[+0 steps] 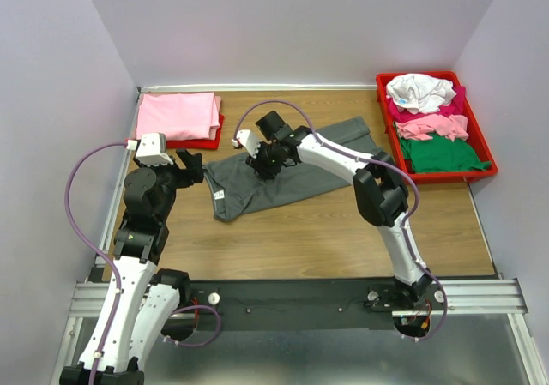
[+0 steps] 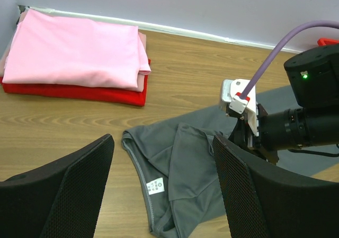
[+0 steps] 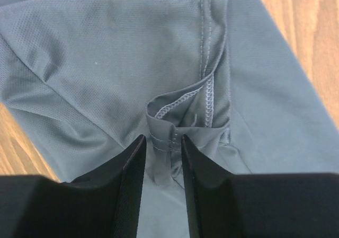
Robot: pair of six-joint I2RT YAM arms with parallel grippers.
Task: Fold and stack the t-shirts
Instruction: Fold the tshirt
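A dark grey t-shirt (image 1: 257, 192) lies spread across the middle of the table, its white neck label (image 2: 155, 185) near the left end. My right gripper (image 3: 161, 140) is down on it, closing on a bunched fold of the sleeve hem (image 3: 180, 108) that stands up between the fingers. My left gripper (image 2: 163, 142) hovers open above the shirt's left end with nothing between its fingers; in the top view the left gripper (image 1: 193, 166) sits just left of the cloth. A folded pink t-shirt (image 1: 176, 115) rests at the back left.
The pink shirt lies on a folded red cloth (image 1: 193, 143). A red tray (image 1: 433, 177) at the back right holds loose white (image 1: 420, 92), pink (image 1: 433, 126), magenta (image 1: 399, 111) and green (image 1: 439, 153) shirts. Walls close off the back and both sides.
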